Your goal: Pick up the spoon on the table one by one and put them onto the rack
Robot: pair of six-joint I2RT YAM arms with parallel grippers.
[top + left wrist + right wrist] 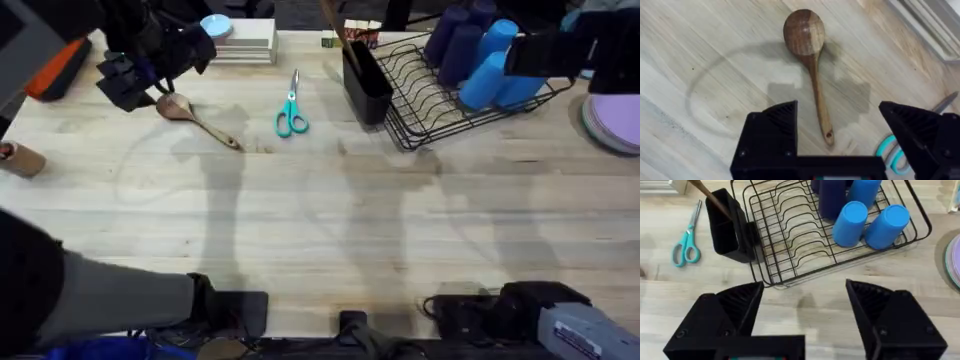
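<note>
A brown wooden spoon (195, 118) (812, 65) lies flat on the table (320, 220) at the far left. My left gripper (840, 127) hovers open above it, and the handle's end points into the gap between the fingers. The black wire rack (450, 100) (805, 250) stands at the far right, its black caddy (365, 80) (726, 227) on the left end. A wooden handle (335, 22) (710, 195) sticks up out of the caddy. My right gripper (805, 315) hangs open and empty above the rack.
Teal-handled scissors (291, 112) (687, 240) lie between the spoon and the caddy. Several blue cups (490, 65) (850, 222) fill the rack's far end. White trays (245, 42) are stacked at the back. Purple plates (615, 120) sit at the right edge.
</note>
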